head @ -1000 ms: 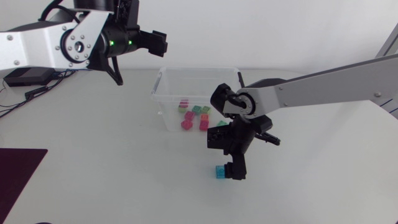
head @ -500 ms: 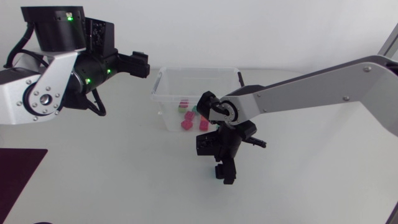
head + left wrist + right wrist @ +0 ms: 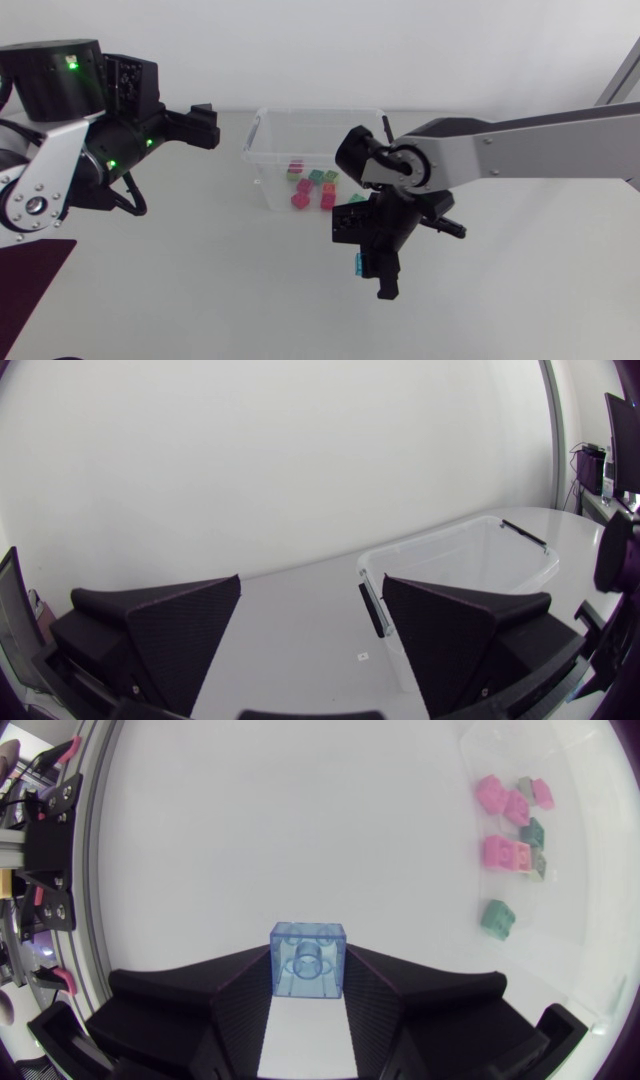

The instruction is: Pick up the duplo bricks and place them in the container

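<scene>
From above: grips a translucent blue brick point(image 3: 356, 264) in the matte right gripper point(image 3: 372, 270), near the clear plastic container point(image 3: 262, 135) of pink and green bricks point(image 3: 312, 187). Left wrist: spreads the wedge-fingered left gripper point(image 3: 310, 630) wide, empty. Right wrist: pinches the studded brick from both sides.

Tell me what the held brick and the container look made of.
The brick looks like translucent blue plastic, probably hard and smooth: its inner tube shows through. The container looks like clear, thin plastic: the pink and green bricks inside show through its wall.
</scene>
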